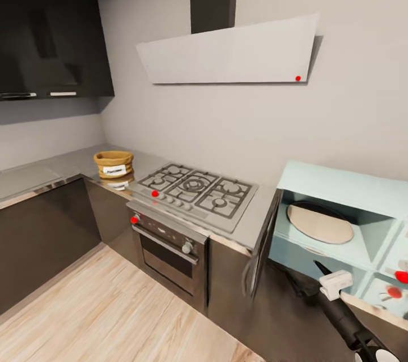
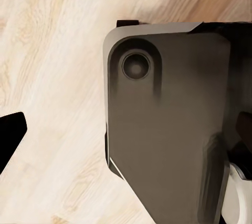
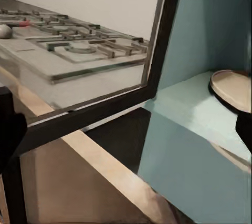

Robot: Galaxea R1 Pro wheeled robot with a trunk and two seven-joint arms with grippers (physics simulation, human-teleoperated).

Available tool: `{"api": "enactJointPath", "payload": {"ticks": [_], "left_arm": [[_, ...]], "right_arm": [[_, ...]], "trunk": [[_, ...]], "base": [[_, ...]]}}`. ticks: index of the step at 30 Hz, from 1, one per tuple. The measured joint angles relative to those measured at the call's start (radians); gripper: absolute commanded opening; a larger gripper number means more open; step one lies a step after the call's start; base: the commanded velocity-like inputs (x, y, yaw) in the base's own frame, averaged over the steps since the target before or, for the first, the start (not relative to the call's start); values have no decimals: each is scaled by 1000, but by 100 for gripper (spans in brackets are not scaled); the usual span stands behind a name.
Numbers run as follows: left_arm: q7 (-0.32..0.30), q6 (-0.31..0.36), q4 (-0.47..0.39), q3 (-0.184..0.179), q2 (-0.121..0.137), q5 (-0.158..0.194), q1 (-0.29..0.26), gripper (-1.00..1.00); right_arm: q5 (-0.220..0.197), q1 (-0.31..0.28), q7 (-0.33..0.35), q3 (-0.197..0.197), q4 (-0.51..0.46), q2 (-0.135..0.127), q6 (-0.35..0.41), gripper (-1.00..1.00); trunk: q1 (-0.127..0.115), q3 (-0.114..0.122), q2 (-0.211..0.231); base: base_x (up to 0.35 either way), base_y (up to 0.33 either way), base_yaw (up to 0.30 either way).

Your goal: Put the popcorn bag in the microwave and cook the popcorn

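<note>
Tan-brown sack: the popcorn bag (image 1: 114, 164) is a squat paper sack with a rolled rim and a white label on its front; it stands upright.
Bag's place: on the grey steel desk (image 1: 54, 170), near the corner of the kitchen and just beside the gas hob (image 1: 195, 186), on the hob's far-left side in the head view.
Microwave: the pale mint-blue microwave (image 1: 345, 220) stands on the desk at the hob's other side; its dark-framed glass door (image 1: 262, 243) is swung wide open toward the hob, and a round beige turntable plate (image 1: 319, 223) lies inside the cavity.
Microwave controls: red marks show on its front panel at the right edge of the head view.
Right tool: the right tool (image 1: 323, 271) hovers low in front of the open microwave, dark fingers pointing at the cavity; in the right wrist view one dark fingertip (image 3: 9, 129) sits at each side edge of the frame, well apart, with nothing between them.
Bag against right tool: well apart, the whole hob and the open door between them.
Left tool: one dark fingertip (image 2: 10, 137) shows over the wooden floor (image 2: 52, 77), beside the robot's dark base (image 2: 168, 129); I cannot tell how its fingers stand.
Oven: a steel built-in oven (image 1: 167, 246) sits below the hob.
</note>
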Motion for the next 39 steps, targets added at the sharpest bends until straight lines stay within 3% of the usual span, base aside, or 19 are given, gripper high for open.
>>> {"api": "enactJointPath", "payload": {"ticks": [6,8,9,13,14,16,21,26,29,32,34,39], "left_arm": [[0,0,0,1,-1,0,0,100],[0,0,0,2,0,0,0,100],[0,0,0,2,1,0,0,100],[0,0,0,3,2,0,0,100],[0,0,0,3,2,0,0,100],[0,0,0,3,3,0,0,100],[0,-1,-3,4,7,0,0,100],[0,-1,-37,5,18,0,0,100],[0,0,-94,4,28,0,0,100],[0,-2,-140,4,37,0,0,100],[0,-2,-162,5,36,0,0,100],[0,-2,-172,4,35,1,0,100]], "right_arm": [[-1,0,-12,-1,0,0,2,100],[-2,0,-117,-1,2,0,4,100],[-2,0,-231,-1,16,1,4,100],[-1,0,-393,-2,88,18,3,100],[-2,0,-422,-3,138,39,3,100],[-2,0,-444,-4,238,58,2,100],[-2,0,-458,-2,566,77,-9,100],[-2,0,-459,38,814,91,-8,100],[-2,0,-459,45,1004,92,-6,100],[-2,2,-459,49,1268,92,-7,100],[-2,1,-459,50,1335,94,-1,100],[-6,1,-456,43,1363,95,2,100]], "trunk": [[1,0,0],[1,0,0],[1,0,0],[1,0,0],[1,0,0],[1,0,0],[0,0,0],[0,0,0],[0,0,0],[0,0,0],[0,0,0],[0,0,0]], "base": [[-301,0,-17],[-338,0,-1],[-339,0,0],[-331,62,0],[-315,125,0],[-308,142,0],[-294,160,0],[-242,158,0],[-44,38,0],[-6,5,0],[-1,1,0],[0,0,38]]}}
